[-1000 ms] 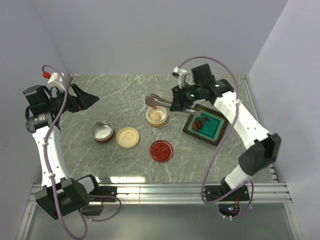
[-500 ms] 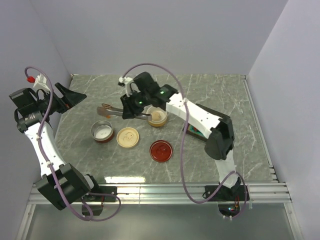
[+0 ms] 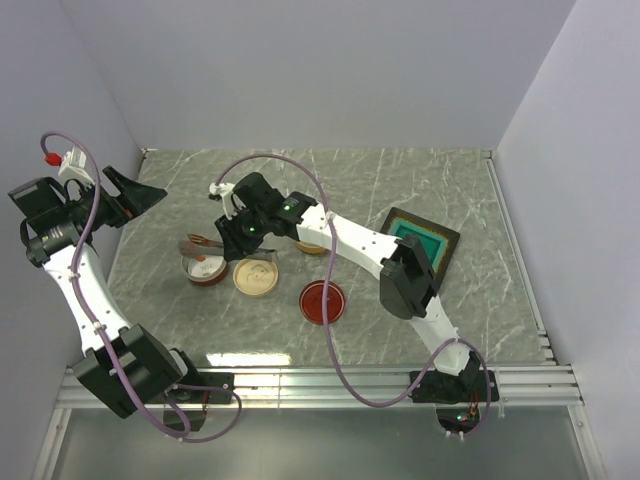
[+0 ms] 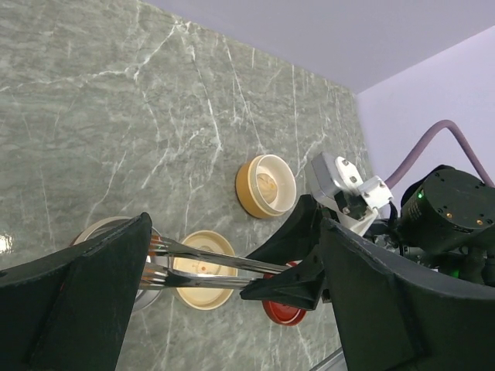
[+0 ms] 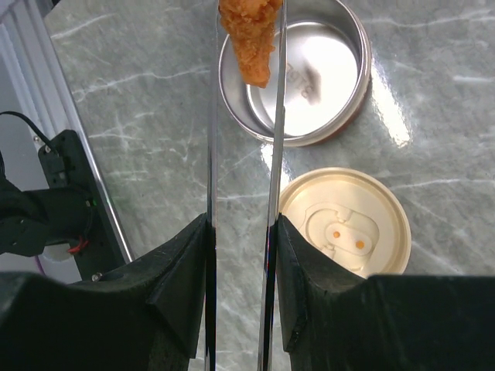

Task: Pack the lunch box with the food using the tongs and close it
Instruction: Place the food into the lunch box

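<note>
Nearest the arm bases lies the red lid (image 3: 322, 302), flat on the table (image 3: 400, 175), to the right of the tin (image 5: 317, 77) and a little nearer than it. The tan lid (image 3: 255, 277) lies between the two, just beside the tin's right edge, with its inner side up. The tin stands upright and open, and its shiny floor shows. Above it the right gripper (image 5: 242, 232) reaches in from the tin's right. Its fingers are pressed against the two arms of the tongs (image 5: 274, 139), which run out from it towards the tin. The tongs are squeezed together on an orange food piece (image 5: 249, 35), which is pinched at their tips. That piece hangs over the tin's rim on the side away from the tan lid, clear of the tin's floor. Farther back, to the right of the tin, the bowl (image 4: 249, 199) stands upright with something pale tan inside, partly hidden behind the right arm in the top view. The tray (image 3: 425, 242), green inside a dark frame, sits well to the right of the tin, beyond the bowl. The left gripper (image 4: 236, 232) hovers well apart from the tin, behind it and to its left. Its jaws are spread wide, nothing is between them, and they point to the right, past the back of the tin.
</note>
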You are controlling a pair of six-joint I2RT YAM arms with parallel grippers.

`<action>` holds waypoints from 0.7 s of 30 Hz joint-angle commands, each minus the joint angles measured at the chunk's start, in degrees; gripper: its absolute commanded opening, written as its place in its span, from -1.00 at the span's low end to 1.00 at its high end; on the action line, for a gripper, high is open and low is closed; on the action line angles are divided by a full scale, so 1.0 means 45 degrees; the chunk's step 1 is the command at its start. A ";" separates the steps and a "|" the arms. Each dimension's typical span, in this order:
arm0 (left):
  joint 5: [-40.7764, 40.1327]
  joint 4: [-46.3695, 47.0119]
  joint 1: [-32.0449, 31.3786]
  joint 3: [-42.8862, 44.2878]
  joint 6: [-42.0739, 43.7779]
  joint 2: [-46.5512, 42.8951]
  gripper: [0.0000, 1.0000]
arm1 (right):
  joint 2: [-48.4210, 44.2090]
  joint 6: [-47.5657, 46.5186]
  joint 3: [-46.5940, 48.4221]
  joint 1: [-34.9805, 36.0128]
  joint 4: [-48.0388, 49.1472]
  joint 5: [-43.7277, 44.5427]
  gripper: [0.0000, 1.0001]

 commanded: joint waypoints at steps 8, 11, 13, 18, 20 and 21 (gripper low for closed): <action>0.0348 -0.0420 0.0101 0.0748 0.0877 0.0025 0.92 | 0.0480 0.0371 0.0063 0.0174 0.1100 0.0024 -0.57; 0.0407 -0.0362 0.0120 0.0749 0.0838 0.0064 0.92 | 0.0481 0.0449 -0.0152 0.0174 0.1158 -0.0054 -0.57; 0.0388 -0.0362 0.0121 0.0748 0.0858 0.0083 0.91 | 0.0461 0.0450 -0.0230 0.0136 0.1139 -0.0132 -0.57; 0.0368 -0.0362 0.0121 0.0729 0.0936 0.0103 0.91 | 0.0344 0.0547 -0.0621 0.0194 0.1178 -0.0288 -0.56; 0.0368 -0.0362 0.0101 0.0748 0.0955 0.0142 0.92 | 0.0247 0.0586 -0.0933 0.0194 0.1236 -0.0405 -0.53; 0.0349 -0.0342 0.0101 0.0690 0.0936 0.0123 0.91 | 0.0207 0.0664 -0.1050 0.0194 0.1256 -0.0425 -0.52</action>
